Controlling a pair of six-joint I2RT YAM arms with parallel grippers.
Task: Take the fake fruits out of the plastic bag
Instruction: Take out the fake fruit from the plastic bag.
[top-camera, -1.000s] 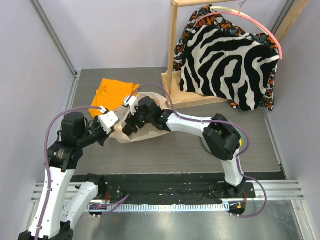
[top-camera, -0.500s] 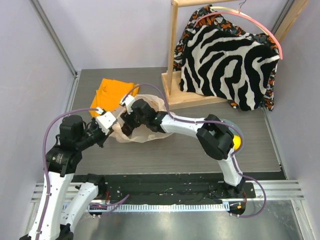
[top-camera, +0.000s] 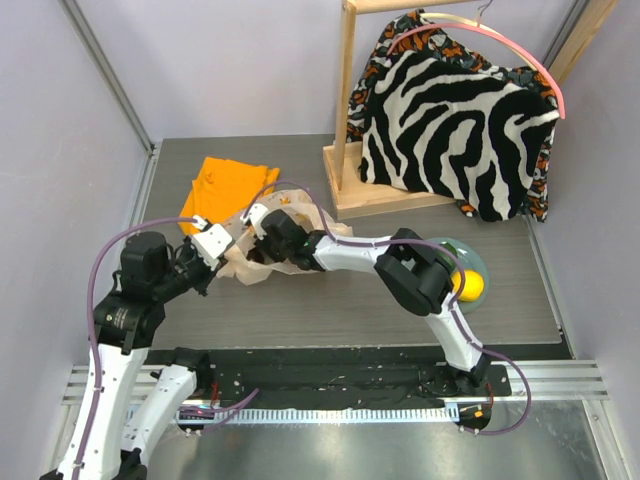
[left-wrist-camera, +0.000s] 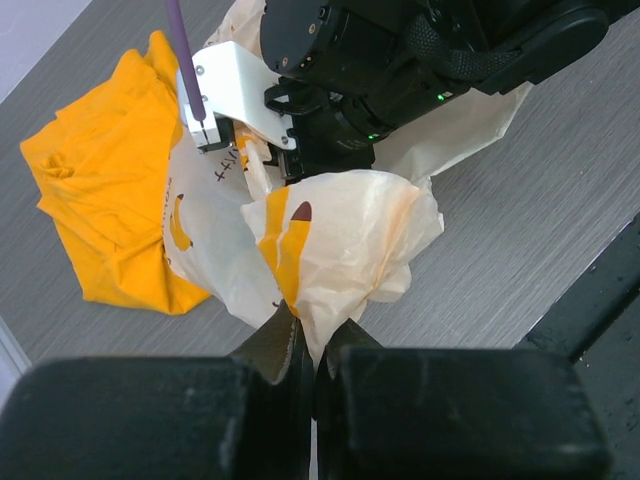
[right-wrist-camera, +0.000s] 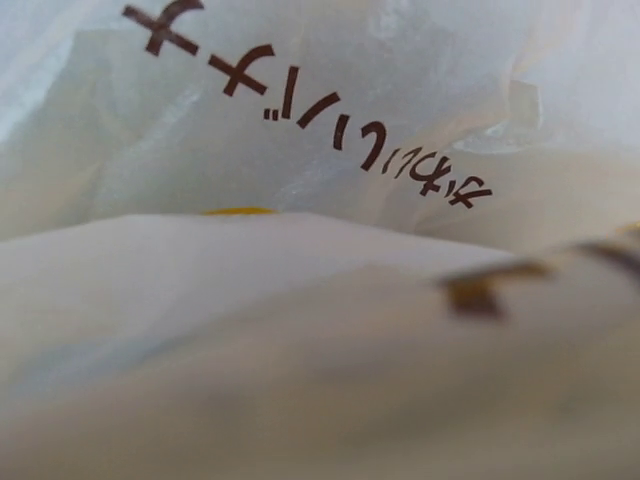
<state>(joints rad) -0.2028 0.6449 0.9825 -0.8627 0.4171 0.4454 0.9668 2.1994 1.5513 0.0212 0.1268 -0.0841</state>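
Note:
The plastic bag (top-camera: 243, 268), crinkly beige-white with brown and orange print, lies left of centre on the table. My left gripper (top-camera: 226, 254) is shut on a bunched fold of the bag (left-wrist-camera: 340, 230) at its near edge. My right gripper (top-camera: 260, 248) is reaching into the bag's mouth, and its fingers are hidden by plastic. The right wrist view shows only the inside of the bag (right-wrist-camera: 300, 130) and a thin yellow sliver (right-wrist-camera: 238, 211) that I cannot identify. One yellow fake fruit (top-camera: 470, 287) lies on a translucent plate (top-camera: 482, 262) at the right.
A folded orange cloth (top-camera: 225, 185) lies touching the bag's far left side. A wooden rack base (top-camera: 370, 197) with a zebra-patterned garment (top-camera: 450, 120) stands at the back right. Walls close in the table on both sides.
My right arm has pushed further down into the bag and its jaws have closed. Its elbow has swung left, uncovering the plate with the yellow fruit. The left gripper has kept its hold.

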